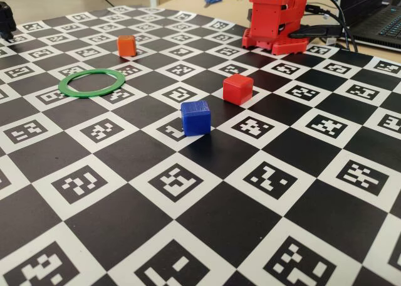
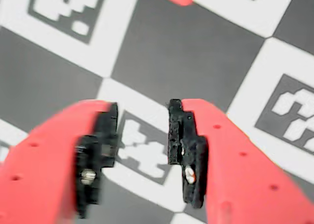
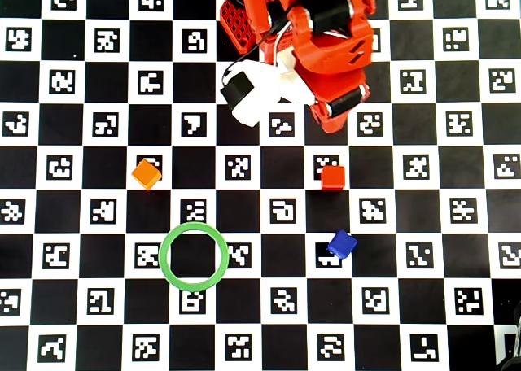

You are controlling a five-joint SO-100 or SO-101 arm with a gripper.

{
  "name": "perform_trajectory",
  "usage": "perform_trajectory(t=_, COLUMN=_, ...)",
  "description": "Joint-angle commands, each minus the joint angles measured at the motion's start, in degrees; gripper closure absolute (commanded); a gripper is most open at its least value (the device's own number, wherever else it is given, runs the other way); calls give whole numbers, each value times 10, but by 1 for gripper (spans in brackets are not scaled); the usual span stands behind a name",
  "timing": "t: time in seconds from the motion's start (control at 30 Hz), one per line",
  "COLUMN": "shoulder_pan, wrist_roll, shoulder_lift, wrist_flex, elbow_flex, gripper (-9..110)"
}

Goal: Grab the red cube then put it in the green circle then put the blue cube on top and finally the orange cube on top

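Checkerboard marker mat (image 3: 81,322) lay beneath; gripper (image 2: 142,135) gaped empty, red cube (image 3: 332,177) at twelve o'clock; overshooting might nudge it.

You have three cubes on the board: one red cube (image 3: 332,177), one blue cube (image 3: 342,244), one orange cube (image 3: 146,174). You have one green circle (image 3: 168,270), one red arm (image 3: 326,37), one pair of scissors (image 1: 212,1).
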Motion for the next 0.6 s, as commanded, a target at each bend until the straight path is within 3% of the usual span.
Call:
perform_trajectory(t=0.0, shoulder_pan=2, wrist_roll=57, shoulder_lift=-23, wrist_flex=-4, elbow_flex=-69, gripper=86)
perform_trajectory(t=0.23, shoulder_pan=3, wrist_roll=182, shoulder_lift=-96, wrist_flex=6, elbow_flex=-111, gripper=67)
perform_trajectory(t=0.57, shoulder_pan=-20, wrist_roll=235, shoulder_lift=-210, wrist_flex=11, elbow_flex=-131, gripper=65)
